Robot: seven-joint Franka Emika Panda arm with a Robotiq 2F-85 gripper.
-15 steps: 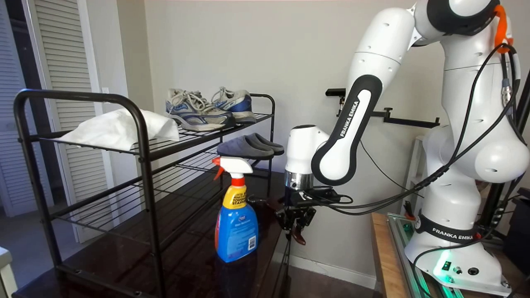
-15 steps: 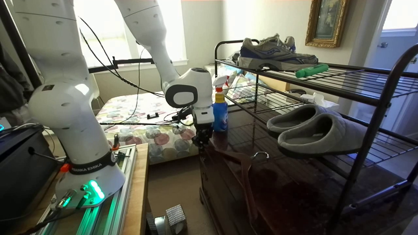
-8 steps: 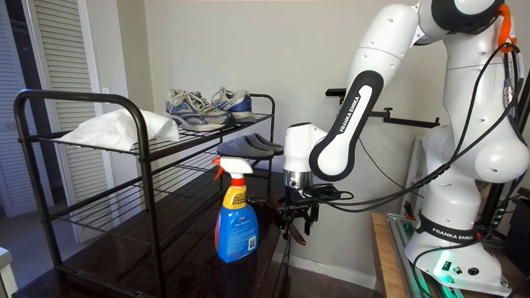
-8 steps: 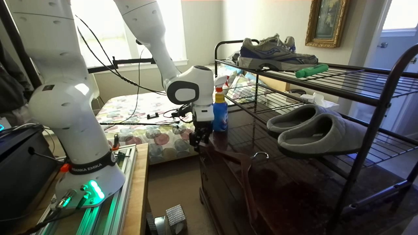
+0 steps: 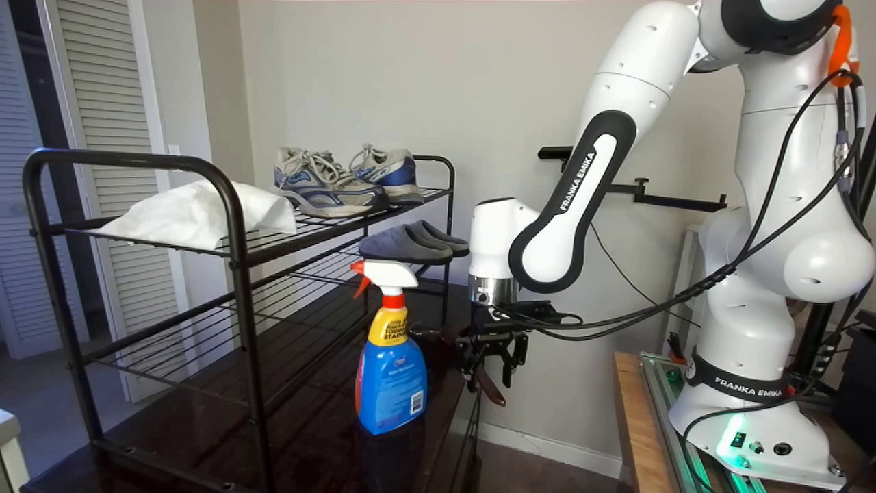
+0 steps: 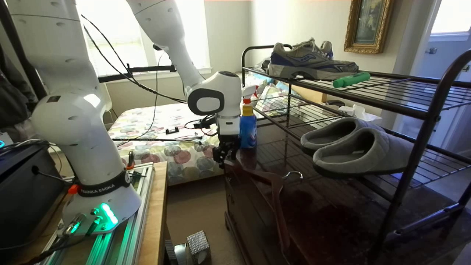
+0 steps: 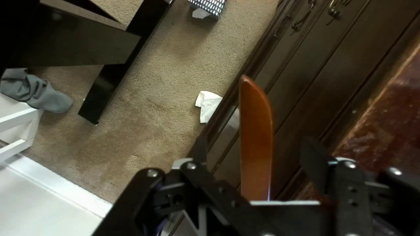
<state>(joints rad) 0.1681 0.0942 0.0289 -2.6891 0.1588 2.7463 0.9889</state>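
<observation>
My gripper (image 7: 254, 155) is open and empty at the edge of the dark dresser (image 6: 323, 224); it also shows in both exterior views (image 5: 491, 373) (image 6: 225, 156). A brown wooden hanger (image 6: 276, 191) lies across the dresser edge with its metal hook (image 6: 294, 174) on the top. One hanger arm (image 7: 256, 141) shows between the spread fingers in the wrist view, apart from both. Its tip (image 5: 491, 389) sticks out past the edge beneath the gripper. A blue spray bottle (image 5: 392, 383) with a white and red trigger stands upright on the dresser beside the gripper.
A black wire rack (image 5: 241, 308) stands on the dresser. It bears sneakers (image 6: 309, 62), a green tube (image 6: 351, 79), grey slippers (image 6: 362, 152) and a white cloth (image 5: 198, 212). A bed (image 6: 180, 158) is behind. White paper (image 7: 208, 106) lies on the carpet.
My gripper's fingers have spread apart from around the hanger's end. The arm has risen slightly. The hanger and bottle look unmoved.
</observation>
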